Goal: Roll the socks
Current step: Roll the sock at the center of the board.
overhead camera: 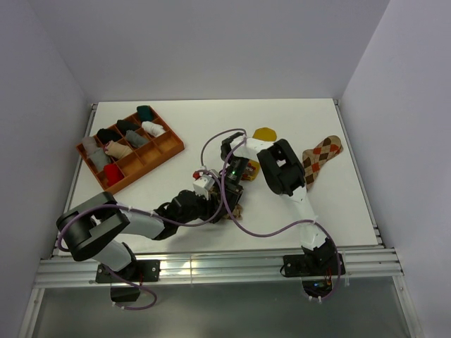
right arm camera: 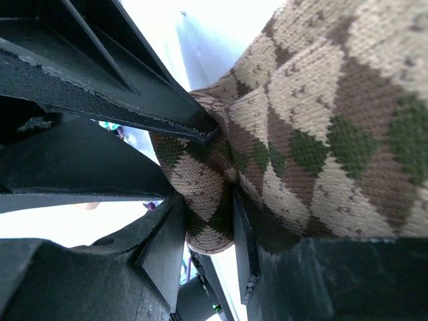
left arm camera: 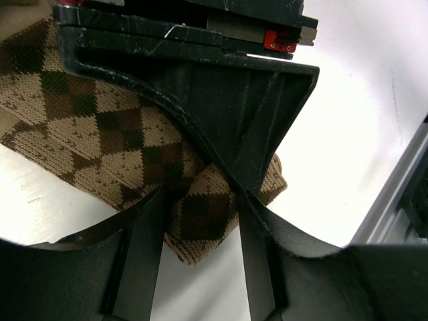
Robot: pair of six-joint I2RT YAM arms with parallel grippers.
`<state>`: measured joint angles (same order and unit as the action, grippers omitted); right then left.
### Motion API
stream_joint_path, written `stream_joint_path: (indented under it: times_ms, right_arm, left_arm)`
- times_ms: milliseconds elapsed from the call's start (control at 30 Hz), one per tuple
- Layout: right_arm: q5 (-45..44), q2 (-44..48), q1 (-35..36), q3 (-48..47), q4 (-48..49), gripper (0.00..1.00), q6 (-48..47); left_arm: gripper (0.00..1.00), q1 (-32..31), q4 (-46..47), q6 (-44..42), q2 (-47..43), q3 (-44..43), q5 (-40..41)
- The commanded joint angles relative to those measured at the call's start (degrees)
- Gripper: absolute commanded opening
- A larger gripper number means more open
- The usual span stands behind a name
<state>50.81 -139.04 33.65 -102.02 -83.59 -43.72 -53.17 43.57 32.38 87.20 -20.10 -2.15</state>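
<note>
Arms folded inward, right pincer (right arm camera: 207,224) pinching sock (right arm camera: 321,134)

brown argyle sock (left arm camera: 100,134), overhead: nearly all hidden where left arm (overhead camera: 134,224) and right arm (overhead camera: 285,172) meet
same sock, wrist views: cut off at frame edges
mustard sock (overhead camera: 265,133): near part behind right arm
orange argyle sock (overhead camera: 323,156): near-left end behind right arm
tray bundles (overhead camera: 116,149): too small to tell knit

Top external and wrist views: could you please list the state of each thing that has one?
brown-and-cream argyle sock: partly folded, pinched by the right gripper.
left gripper: part open around the sock's folded end.
right gripper: shut on a fold of the same sock.
orange argyle sock: lying flat, untouched.
mustard sock: lying on the table, partly hidden by the right arm.
orange tray: some compartments hold sock bundles, some are bare.
</note>
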Motion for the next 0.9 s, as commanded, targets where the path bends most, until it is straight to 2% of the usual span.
stream_joint_path:
  times_ms: [0,200,300,500,633,700,867]
  right_arm:
    - [-4.84,-1.14,-0.51,-0.11,0.98,0.39,-1.63]
    - [-5.02,-0.88,-0.60,-0.37,1.06,0.39,-1.45]
    - [-4.75,-1.14,-0.60,-0.55,1.06,0.39,-1.28]
    - [-3.35,1.13,-0.60,0.06,2.81,0.44,-0.14]
    - [-1.69,5.69,-0.69,3.13,6.86,0.50,1.62]
    - [-0.89,8.07,-0.69,4.63,9.49,0.55,2.85]
    - [-0.53,18.86,-2.00,12.35,17.83,0.58,7.41]
  left_arm:
    - [0.52,-1.76,-6.66,-0.30,1.31,-0.91,3.80]
    - [0.54,-2.56,-5.69,0.75,-0.45,1.20,4.88]
    - [0.50,-2.56,-5.60,1.37,0.42,1.38,4.79]
    - [0.30,-2.56,-4.64,3.56,2.80,2.17,4.35]
    - [0.08,-2.56,-4.20,5.06,4.47,2.52,3.39]
    - [0.00,-2.56,-3.93,5.94,5.35,2.69,2.86]
    - [0.00,-2.47,-2.44,9.44,6.58,3.83,2.68]
